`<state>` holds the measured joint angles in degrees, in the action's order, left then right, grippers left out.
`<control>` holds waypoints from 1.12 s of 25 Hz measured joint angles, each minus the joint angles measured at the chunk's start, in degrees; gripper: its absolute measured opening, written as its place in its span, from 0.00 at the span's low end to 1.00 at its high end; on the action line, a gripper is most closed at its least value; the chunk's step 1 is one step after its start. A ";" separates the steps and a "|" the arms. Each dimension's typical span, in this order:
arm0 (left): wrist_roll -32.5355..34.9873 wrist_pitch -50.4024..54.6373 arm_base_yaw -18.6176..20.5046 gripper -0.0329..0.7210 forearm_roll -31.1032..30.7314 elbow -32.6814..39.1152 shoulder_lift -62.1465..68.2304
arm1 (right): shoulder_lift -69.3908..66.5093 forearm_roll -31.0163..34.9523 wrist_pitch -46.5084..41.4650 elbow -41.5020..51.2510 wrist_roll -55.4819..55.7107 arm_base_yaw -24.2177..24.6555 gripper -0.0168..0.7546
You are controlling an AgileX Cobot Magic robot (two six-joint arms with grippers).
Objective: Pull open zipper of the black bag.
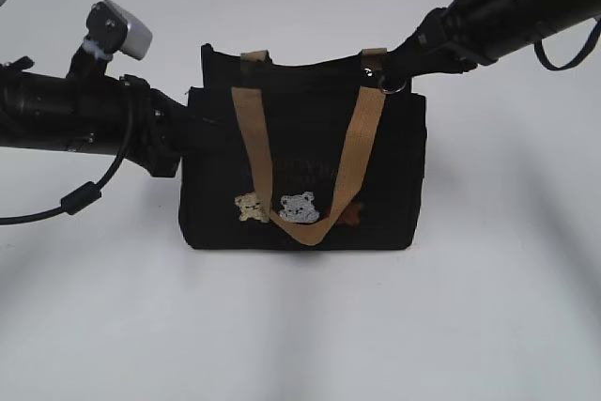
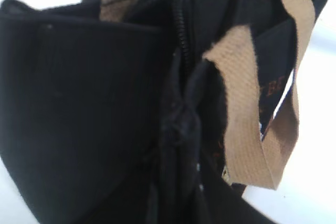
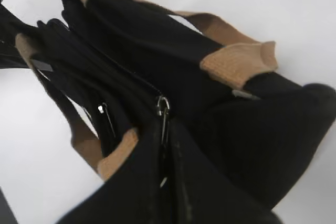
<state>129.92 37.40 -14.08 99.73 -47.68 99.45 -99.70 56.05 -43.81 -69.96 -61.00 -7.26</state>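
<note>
Black fabric is filling both wrist views, and in the right one the zipper (image 3: 164, 111) is running up the middle with its small silver pull showing at the end of the black line. It is sitting along the top edge of the black bag (image 1: 300, 176), which is standing upright on the white table (image 1: 300, 326) with its tan handles (image 1: 310, 147) hanging down over the bear patches (image 1: 282, 207).

At the top right corner, by the silver key ring (image 1: 392, 84), the right gripper (image 1: 399, 61) is pressing in with its jaws closed tight, apparently pinching the pull, though black on black is making the contact hard to confirm. On the other side, the left gripper (image 1: 188, 133) is clamping narrowly on the bag's left edge, anchoring it.

Slipping looks like the main risk to me: the pull is tiny, so a shallow pinch could be losing it once tension comes. Bunched cloth near the seam could also be jamming the slider, or the light bag could be dragging sideways if the anchoring hold gives.
</note>
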 joint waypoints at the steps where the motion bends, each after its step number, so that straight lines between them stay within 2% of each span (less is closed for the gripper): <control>1: 0.06 0.00 -0.01 0.12 0.00 0.00 0.00 | 0.05 -0.28 -1.22 0.00 1.51 0.73 0.05; 3: -0.13 -0.25 -0.01 0.12 -0.13 0.00 0.00 | 0.44 -1.04 -3.96 0.00 3.46 1.46 0.15; 7: -6.77 -3.55 0.17 0.13 -0.47 0.10 -1.15 | 5.40 -5.11 -8.04 0.00 7.25 2.37 0.54; 9: -12.98 -5.84 0.17 0.16 -2.89 0.32 -3.24 | 9.09 -9.09 -9.08 0.00 12.28 2.49 0.62; 11: -21.24 -7.28 0.19 0.27 -7.59 0.88 -6.17 | 12.60 -14.52 -10.93 0.00 19.40 2.49 0.64; 13: -30.11 -7.37 0.50 0.39 -15.31 1.47 -10.39 | 15.82 -21.67 -13.61 0.30 27.69 2.49 0.65; 15: -42.71 -7.10 0.58 0.46 -24.30 2.00 -14.83 | 18.92 -29.19 -16.40 2.00 36.29 2.49 0.65; 18: -63.52 -5.27 0.58 0.49 -40.84 2.62 -21.90 | 25.21 -35.83 -19.06 6.98 42.83 2.49 0.65; 23: -98.78 1.31 0.58 0.47 -69.20 2.64 -34.42 | 39.23 -37.94 -21.58 18.32 44.68 2.49 0.62; 26: -111.61 8.05 0.58 0.44 -80.00 3.11 -43.66 | 49.60 -39.07 -22.73 24.94 44.80 2.49 0.60; 28: -116.74 12.19 0.58 0.43 -84.96 3.16 -50.74 | 58.01 -40.00 -23.25 28.19 44.84 2.49 0.58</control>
<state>13.18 49.59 -13.51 14.77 -44.52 48.71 -41.69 16.05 -67.07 -41.77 -16.15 -4.78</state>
